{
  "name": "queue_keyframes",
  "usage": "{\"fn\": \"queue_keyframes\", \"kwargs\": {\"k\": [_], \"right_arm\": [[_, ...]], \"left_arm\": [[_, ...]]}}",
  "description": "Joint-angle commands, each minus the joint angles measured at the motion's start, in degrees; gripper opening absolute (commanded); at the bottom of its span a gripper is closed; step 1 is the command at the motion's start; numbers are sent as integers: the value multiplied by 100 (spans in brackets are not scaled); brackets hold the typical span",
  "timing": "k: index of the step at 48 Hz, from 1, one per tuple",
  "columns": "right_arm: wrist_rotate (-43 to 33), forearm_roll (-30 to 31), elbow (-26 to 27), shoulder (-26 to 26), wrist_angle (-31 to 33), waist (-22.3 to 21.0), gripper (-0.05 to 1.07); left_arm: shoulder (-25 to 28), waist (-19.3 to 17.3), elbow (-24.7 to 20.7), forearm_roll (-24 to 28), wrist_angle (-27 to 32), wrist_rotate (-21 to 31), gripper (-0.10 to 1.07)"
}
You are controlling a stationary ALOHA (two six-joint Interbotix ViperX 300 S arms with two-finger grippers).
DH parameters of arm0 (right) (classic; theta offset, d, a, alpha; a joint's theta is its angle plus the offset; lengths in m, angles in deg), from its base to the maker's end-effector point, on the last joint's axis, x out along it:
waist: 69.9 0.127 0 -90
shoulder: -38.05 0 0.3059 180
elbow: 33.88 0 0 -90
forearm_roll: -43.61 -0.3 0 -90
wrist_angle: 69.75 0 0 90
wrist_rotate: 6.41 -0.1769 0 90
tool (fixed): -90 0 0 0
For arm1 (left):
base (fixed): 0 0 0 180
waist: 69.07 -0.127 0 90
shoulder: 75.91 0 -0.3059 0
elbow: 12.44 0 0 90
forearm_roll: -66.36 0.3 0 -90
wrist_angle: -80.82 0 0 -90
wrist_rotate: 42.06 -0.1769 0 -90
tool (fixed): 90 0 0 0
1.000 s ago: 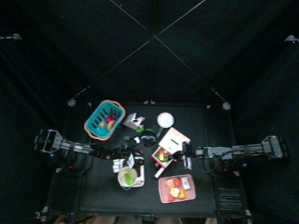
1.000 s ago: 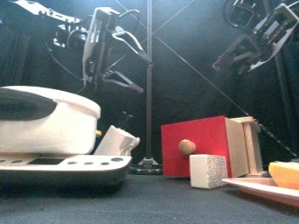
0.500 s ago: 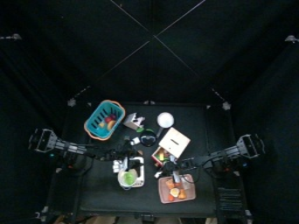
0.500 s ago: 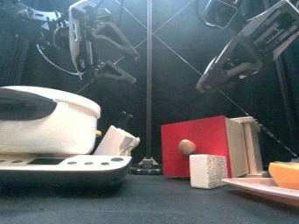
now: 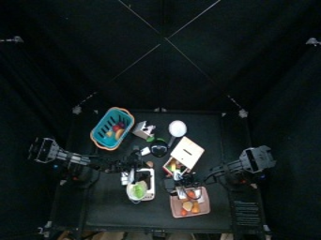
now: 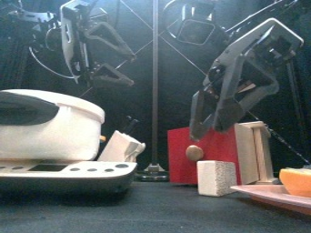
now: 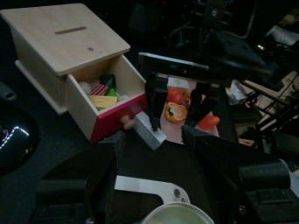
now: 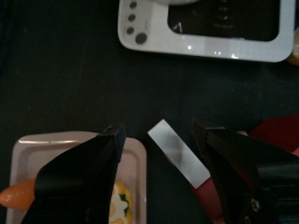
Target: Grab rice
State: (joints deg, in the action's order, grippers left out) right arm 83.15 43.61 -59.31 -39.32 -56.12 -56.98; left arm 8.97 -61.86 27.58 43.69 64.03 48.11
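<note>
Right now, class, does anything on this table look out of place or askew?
One thing stands out: the wooden box's red drawer hangs pulled out, its contents exposed, and a white block stands loose on the table in front of it. Nothing looks spilled or broken.

Robot lab, black curtains (image 5: 160, 56), camera rig

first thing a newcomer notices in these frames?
Probably the white rice cooker, which fills the near left of the front view. Next is the right hand, hanging open low in front of the red wooden box, whose open drawer of small colourful items shows in the left wrist view. The left hand hangs high above the cooker, and a pink tray of food sits at the near right.
</note>
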Motion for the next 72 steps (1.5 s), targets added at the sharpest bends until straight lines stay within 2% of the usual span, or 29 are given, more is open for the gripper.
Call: {"fn": "queue_keyframes", "kwargs": {"k": [1, 14, 26, 32, 42, 48, 72], "right_arm": [[18, 158, 343, 79, 237, 62, 93], [-18, 615, 554, 492, 598, 141, 93], [-26, 835, 580, 554, 826, 132, 92], [-26, 967, 598, 598, 844, 132, 86], [-18, 1090, 650, 642, 870, 105, 63], [-18, 1125, 694, 633, 870, 105, 55], [-26, 1081, 1063, 483, 870, 88, 53]], "left_arm": [[-62, -9, -53, 0, -62, 0, 90], [-53, -18, -35, 0, -53, 0, 90], [-53, -9, -35, 0, -53, 0, 90], [-44, -9, -26, 0, -62, 0, 90], [-44, -9, -18, 0, -53, 0, 90], [-44, -9, -9, 0, -53, 0, 90], [-44, -9, -9, 0, -53, 0, 90]]}}
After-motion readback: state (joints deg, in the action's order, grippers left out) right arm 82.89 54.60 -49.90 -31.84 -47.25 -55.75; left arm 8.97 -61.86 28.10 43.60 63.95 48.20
